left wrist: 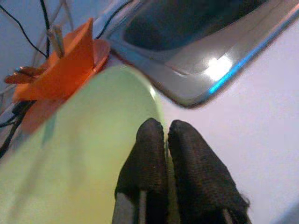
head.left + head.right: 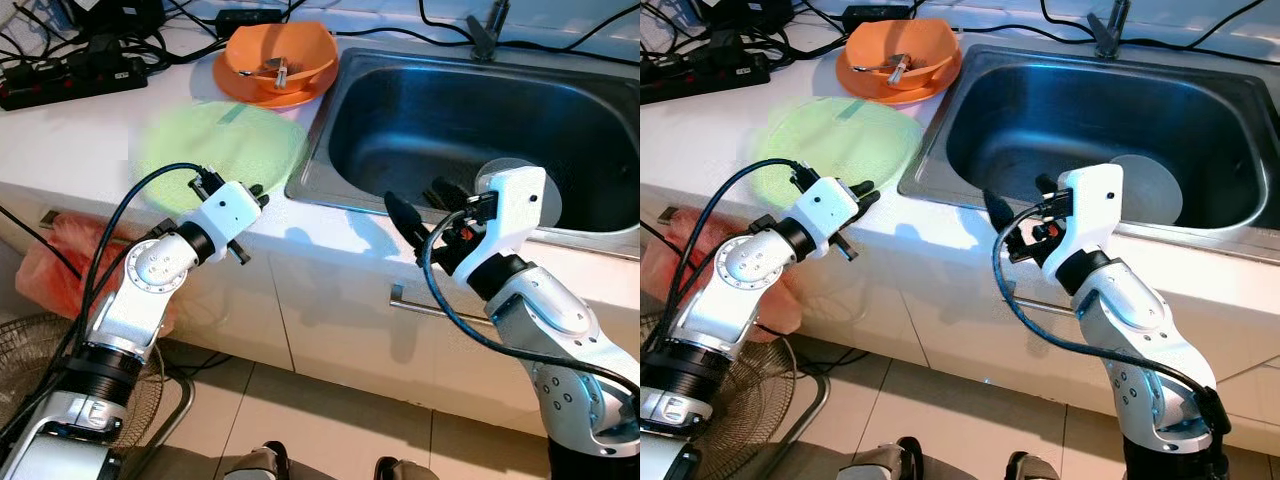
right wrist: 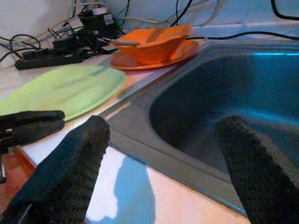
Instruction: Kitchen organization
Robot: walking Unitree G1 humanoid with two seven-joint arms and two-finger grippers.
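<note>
Green plate (image 2: 220, 150) lies flat on the white bench (image 2: 80, 140), just left of the steel sink (image 2: 480, 130). Left hand (image 1: 163, 140) has its fingers pressed together on the plate's near rim, the edge caught between them. Plate looks blurred in the eye views. Behind it sits an orange bowl (image 2: 280, 60) on an orange plate (image 2: 265, 92), cutlery (image 2: 277, 68) inside the bowl. Power strip (image 2: 60, 82) and black cables (image 2: 150, 45) at the bench's back left. Right hand (image 3: 163, 154) hovers over the sink's front rim, fingers wide apart, holding nothing. Red bag (image 2: 60, 262) and fan (image 2: 30, 360) on the floor below left.
</note>
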